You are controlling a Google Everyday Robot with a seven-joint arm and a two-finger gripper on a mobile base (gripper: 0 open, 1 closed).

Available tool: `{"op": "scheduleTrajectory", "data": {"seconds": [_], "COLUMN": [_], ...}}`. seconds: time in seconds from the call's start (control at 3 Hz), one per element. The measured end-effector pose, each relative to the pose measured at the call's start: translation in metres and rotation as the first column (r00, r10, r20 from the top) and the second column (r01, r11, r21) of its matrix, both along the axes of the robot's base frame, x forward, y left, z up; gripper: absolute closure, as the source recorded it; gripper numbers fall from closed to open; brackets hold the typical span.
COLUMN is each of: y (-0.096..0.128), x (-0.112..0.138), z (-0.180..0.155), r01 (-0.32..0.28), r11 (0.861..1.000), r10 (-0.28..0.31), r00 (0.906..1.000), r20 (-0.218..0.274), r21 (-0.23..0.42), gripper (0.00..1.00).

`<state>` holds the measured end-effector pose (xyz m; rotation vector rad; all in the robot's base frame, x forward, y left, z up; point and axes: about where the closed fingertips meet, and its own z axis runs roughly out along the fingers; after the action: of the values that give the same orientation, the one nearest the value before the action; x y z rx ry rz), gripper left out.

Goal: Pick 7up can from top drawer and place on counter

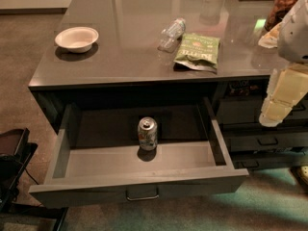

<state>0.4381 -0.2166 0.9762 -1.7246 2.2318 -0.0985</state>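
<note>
The 7up can (147, 133) stands upright in the middle of the open top drawer (139, 189), which is pulled out wide with its metal bar handle at the front. The counter (139, 37) is the dark glossy slab above it. My gripper (278, 102) hangs at the right edge of the view, in front of the narrower drawers, well to the right of the can and above the drawer's right front corner. It holds nothing that I can see.
On the counter lie a white bowl (76, 38) at the left, a clear plastic bottle (172, 33) and a green snack bag (198, 51) near the middle. Narrower dark drawers (262, 141) sit at the right. A dark object (12, 162) stands on the floor at the left.
</note>
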Motion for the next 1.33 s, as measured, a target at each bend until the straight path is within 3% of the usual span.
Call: {"op": "scheduleTrajectory", "data": {"seconds": [0.33, 0.67, 1.0, 1.33], "y": [0.0, 0.004, 0.022, 0.052], "x": [0.0, 0.004, 0.016, 0.037], "z": [0.0, -0.015, -0.054, -0.101], "r01": [0.0, 0.011, 0.014, 0.007], "r11": [1.0, 0.999, 0.994, 0.979], "r10": [0.0, -0.012, -0.015, -0.007], "r00": [1.0, 0.9999, 0.9999, 1.0], "r20": [0.0, 0.009, 0.005, 0.0], "r21": [0.0, 0.033, 0.113, 0.204], "gripper": [0.0, 0.19, 0.42, 0.65]}}
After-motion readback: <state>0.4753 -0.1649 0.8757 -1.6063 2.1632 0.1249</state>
